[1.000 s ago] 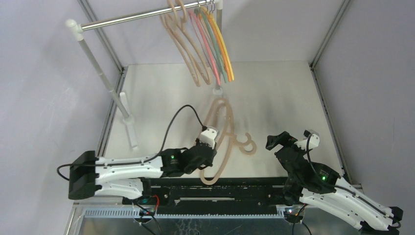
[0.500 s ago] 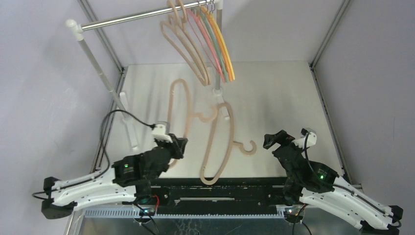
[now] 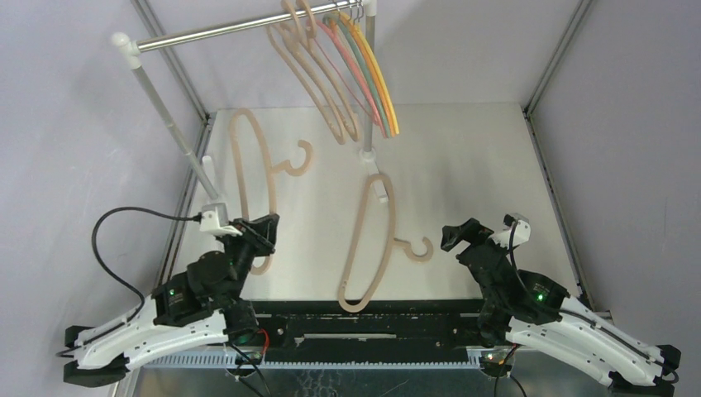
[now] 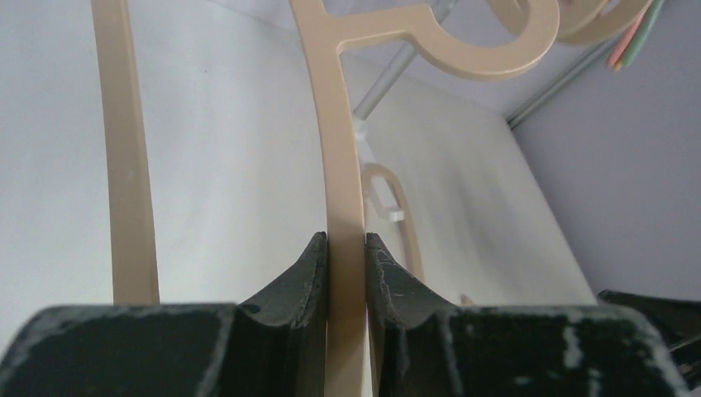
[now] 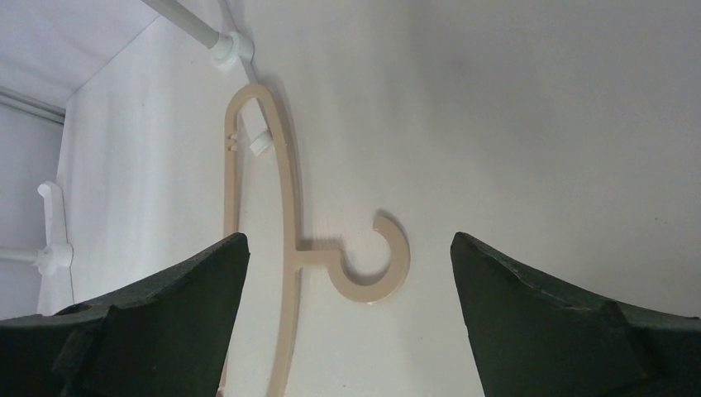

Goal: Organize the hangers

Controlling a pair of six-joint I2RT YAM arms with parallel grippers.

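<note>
Left gripper (image 4: 345, 248): closed on the held hanger (image 4: 340, 165). Both pads clamp one thin arm, below the neck where the hook branches off. The rest of it reaches far from my pads, at the left of the table (image 3: 463, 149), toward the rail (image 3: 215, 31).

Right gripper (image 3: 460, 234): wide open, holding nothing. It hovers near the hook of the flat hanger (image 5: 288, 207), which lies at mid-table.

Handling, as I judge it:
- Light, stiff and smooth-faced.
- The long arm acts as a lever, so a grip far from the neck may let it pivot between the pads.
- Take hold across one arm beside the neck. The hook must stay free for the rail, where the hung set (image 3: 374, 83) hangs at the far right.
</note>
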